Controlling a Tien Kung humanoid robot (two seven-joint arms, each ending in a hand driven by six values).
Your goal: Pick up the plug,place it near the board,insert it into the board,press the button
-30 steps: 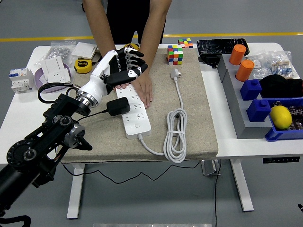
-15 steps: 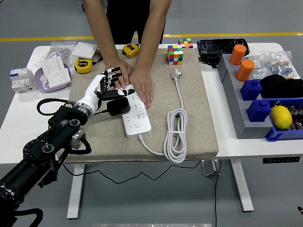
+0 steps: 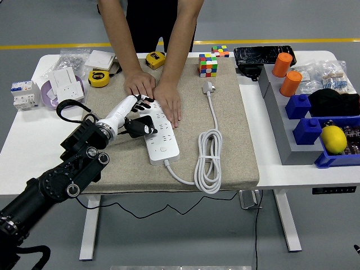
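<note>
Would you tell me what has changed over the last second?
The left hand has dropped from above the person's hands to the strip, its fingers now around the black plug, whether gripping is unclear. The plug has barely moved. The person's hands, the strip and the white cable stayed put.

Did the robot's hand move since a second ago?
Yes. The left hand has dropped lower and toward the near edge, now beside the white power strip, below the person's hands.
</note>
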